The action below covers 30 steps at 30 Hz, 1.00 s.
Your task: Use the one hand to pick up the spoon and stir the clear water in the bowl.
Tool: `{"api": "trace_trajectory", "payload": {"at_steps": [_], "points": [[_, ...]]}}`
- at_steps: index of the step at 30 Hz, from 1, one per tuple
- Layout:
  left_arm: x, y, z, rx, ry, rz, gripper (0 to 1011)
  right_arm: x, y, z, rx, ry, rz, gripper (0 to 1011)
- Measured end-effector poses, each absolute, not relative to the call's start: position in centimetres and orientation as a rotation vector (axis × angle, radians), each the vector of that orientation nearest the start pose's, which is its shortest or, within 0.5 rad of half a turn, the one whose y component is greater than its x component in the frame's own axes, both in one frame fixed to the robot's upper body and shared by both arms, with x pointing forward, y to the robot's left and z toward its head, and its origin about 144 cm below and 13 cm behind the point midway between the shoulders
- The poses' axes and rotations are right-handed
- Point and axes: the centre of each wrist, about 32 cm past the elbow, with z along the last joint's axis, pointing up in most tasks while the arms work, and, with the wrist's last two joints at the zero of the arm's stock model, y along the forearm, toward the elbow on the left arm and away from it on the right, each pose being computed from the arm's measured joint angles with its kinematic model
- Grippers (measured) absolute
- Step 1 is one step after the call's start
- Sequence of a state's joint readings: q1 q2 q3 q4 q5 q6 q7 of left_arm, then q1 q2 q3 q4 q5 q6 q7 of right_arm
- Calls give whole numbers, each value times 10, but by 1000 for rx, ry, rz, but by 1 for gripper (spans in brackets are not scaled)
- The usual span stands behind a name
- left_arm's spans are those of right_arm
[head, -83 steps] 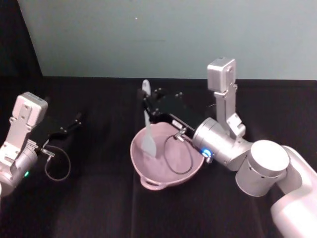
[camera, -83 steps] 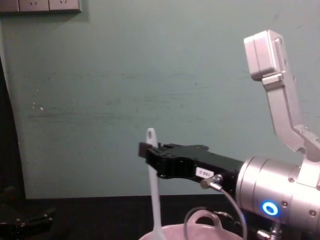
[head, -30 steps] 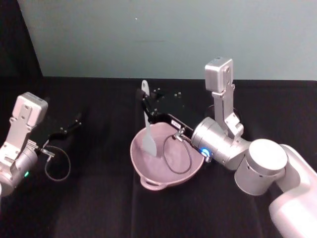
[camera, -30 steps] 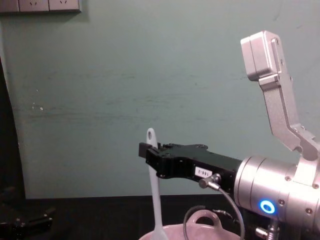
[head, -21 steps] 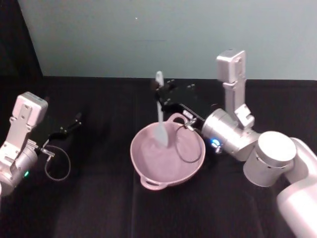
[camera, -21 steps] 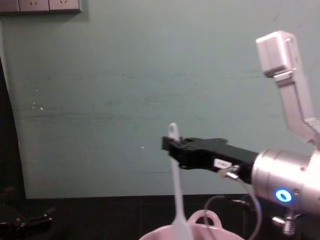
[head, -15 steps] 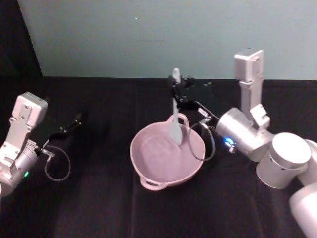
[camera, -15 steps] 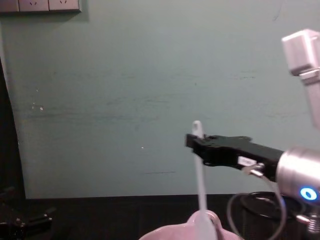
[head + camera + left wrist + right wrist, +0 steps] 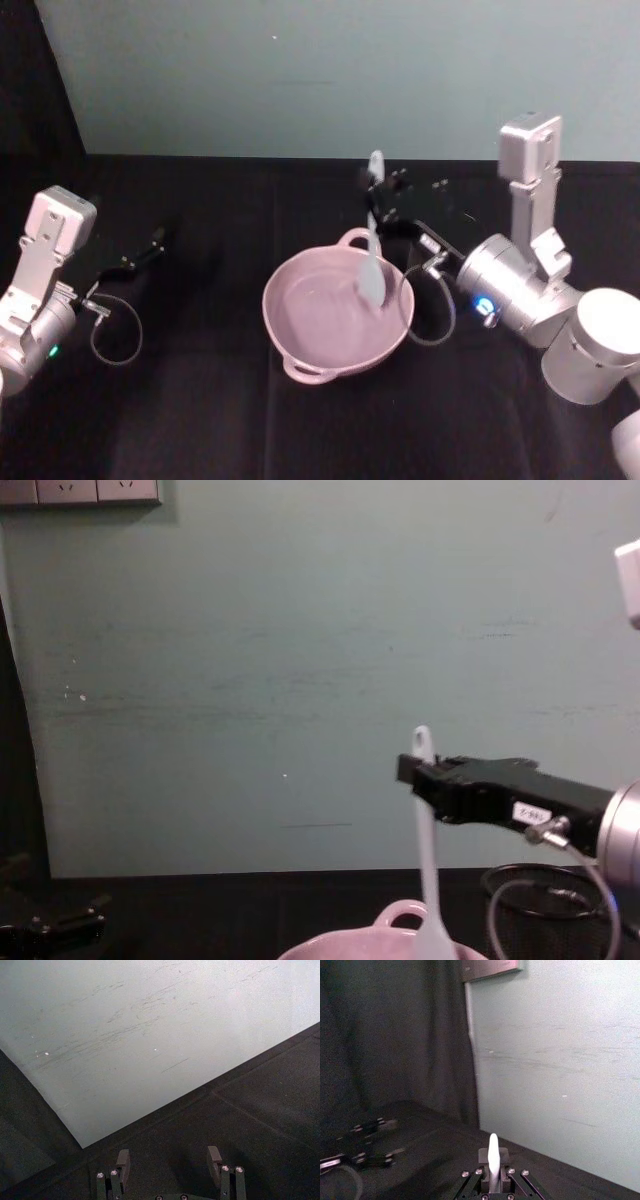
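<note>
No readable text anywhere

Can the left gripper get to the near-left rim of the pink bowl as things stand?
Probably yes: the cloth between the left gripper and the bowl lies bare, and the right gripper holds the spoon over its far right side.

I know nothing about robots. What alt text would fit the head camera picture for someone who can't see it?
The right gripper holds a white spoon upright, its flat head down inside a pink bowl at the middle of a black table. The left gripper lies idle at the table's left.
</note>
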<state>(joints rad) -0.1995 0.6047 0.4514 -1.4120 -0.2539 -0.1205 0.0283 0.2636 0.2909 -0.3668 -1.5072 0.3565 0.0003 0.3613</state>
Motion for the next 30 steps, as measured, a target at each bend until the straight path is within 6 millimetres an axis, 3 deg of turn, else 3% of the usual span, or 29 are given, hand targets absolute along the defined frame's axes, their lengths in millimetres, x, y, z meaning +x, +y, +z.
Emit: {"api": "trace_trajectory", "payload": {"at_steps": [9,16,30], "points": [[489,310,1140,304,-285,1248,1011,503,-174,1192,54,-58,-757,120],[489,310,1140,304,-285,1248,1011,507,-156,1194,72,-60,-706,120],[489,310,1140,304,-285,1248,1011,538,-154,1184,115,-21,-749,120]]}}
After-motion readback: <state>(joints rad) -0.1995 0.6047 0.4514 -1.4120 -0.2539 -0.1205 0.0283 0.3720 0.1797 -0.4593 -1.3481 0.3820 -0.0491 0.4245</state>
